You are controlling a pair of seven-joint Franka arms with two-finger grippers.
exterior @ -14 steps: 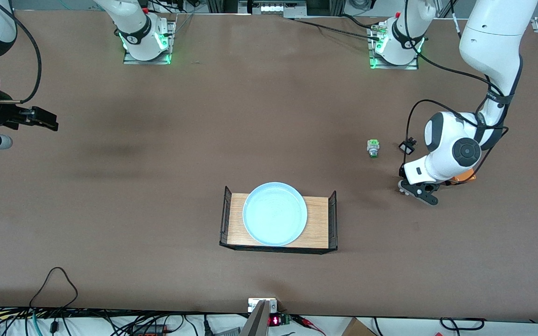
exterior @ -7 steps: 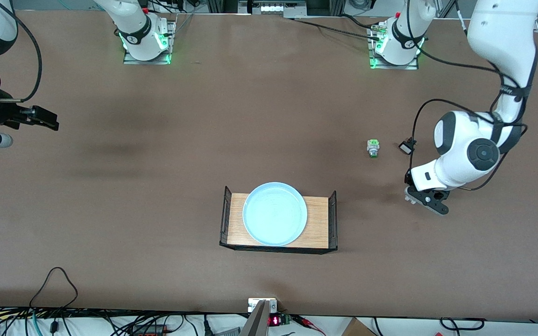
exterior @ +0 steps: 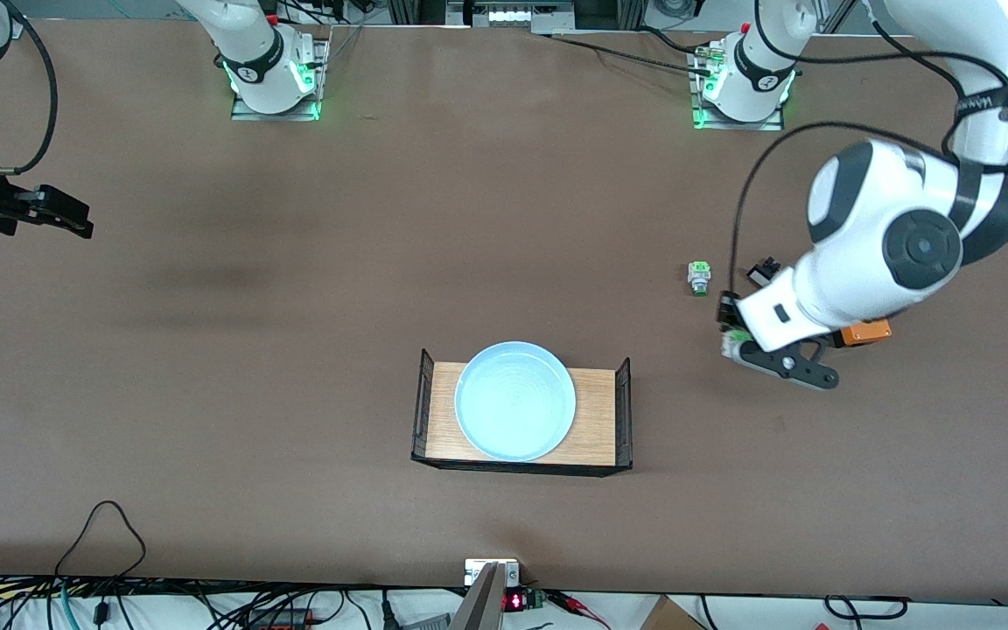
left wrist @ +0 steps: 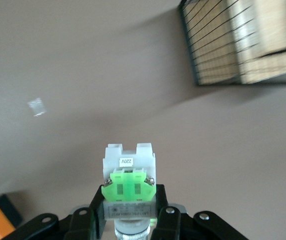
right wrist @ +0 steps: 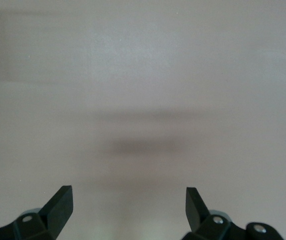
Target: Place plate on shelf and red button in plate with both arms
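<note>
Noted left gripper [exterior: 736,343] closed on the red button [left wrist: 129,185], over bare table toward the left arm's end. Seen in the left wrist view: both fingers clamped on the whitish body, green end block pointing outward, red cap hidden. Found the plate [exterior: 514,401] already lying on the wooden rack [exterior: 596,411], near the front camera at mid-table. Logged right gripper [exterior: 66,214] at the right arm's end, open wide, holding nothing, waiting.

Judged risks:
- Slip or twist of the button on the way to the plate; narrow pinch on a small smooth body.
- Roll or bounce off the plate if released from too high; shallow rim only.
- Clip of the rack's wire end wall [left wrist: 217,45] if brought in too low.

Also about: green-capped button [exterior: 698,278] and small black-and-white part [exterior: 762,274], both farther from the camera than the rack, just beside the left wrist. Nothing seen between gripper and rack except that wall.
</note>
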